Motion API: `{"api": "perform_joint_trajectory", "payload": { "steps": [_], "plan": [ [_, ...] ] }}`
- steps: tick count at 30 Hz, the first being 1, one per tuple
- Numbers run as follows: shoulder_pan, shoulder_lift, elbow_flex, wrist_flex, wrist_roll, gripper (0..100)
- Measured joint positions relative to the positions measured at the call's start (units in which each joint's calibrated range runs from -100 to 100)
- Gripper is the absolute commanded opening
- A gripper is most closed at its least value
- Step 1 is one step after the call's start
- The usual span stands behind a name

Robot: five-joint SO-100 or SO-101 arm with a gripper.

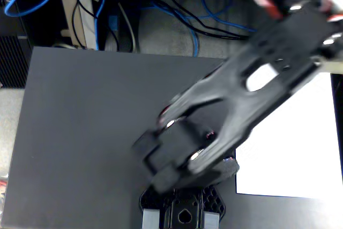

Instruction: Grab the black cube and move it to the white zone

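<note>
This is looking like an office or computer lab bench. Blue and black network cables [193,22] are trailing over the grey floor behind the surface [80,132], a dark grey mat is covering that surface, and a ribbed black case [12,60], perhaps a computer, is standing at left.

A glossy black plastic robot arm [252,95], blurred in the fixed view. Its long upper link has a slotted opening through which white shows. Small silver screw heads glint at the joints near the middle and at the far right end. Red and white cables [268,1] loop off its far right end. A black base [182,207] with honeycomb-patterned holes sits at the near edge.
</note>
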Motion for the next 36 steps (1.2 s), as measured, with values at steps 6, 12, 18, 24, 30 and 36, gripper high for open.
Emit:
{"api": "perform_joint_trajectory", "payload": {
  "steps": [6,12,18,24,30,36],
  "plan": [
    [1.4,19.98,0.0,-1.45,1.57,2],
    [1.4,43.61,0.0,-1.54,5.4,2],
    [-2.22,44.86,4.39,-1.45,6.08,2],
    [-2.14,44.86,4.39,-1.37,6.29,2],
    [-2.14,44.86,4.39,-1.37,8.76,38],
    [-2.14,44.86,4.39,5.82,15.95,42]
  ]
}}
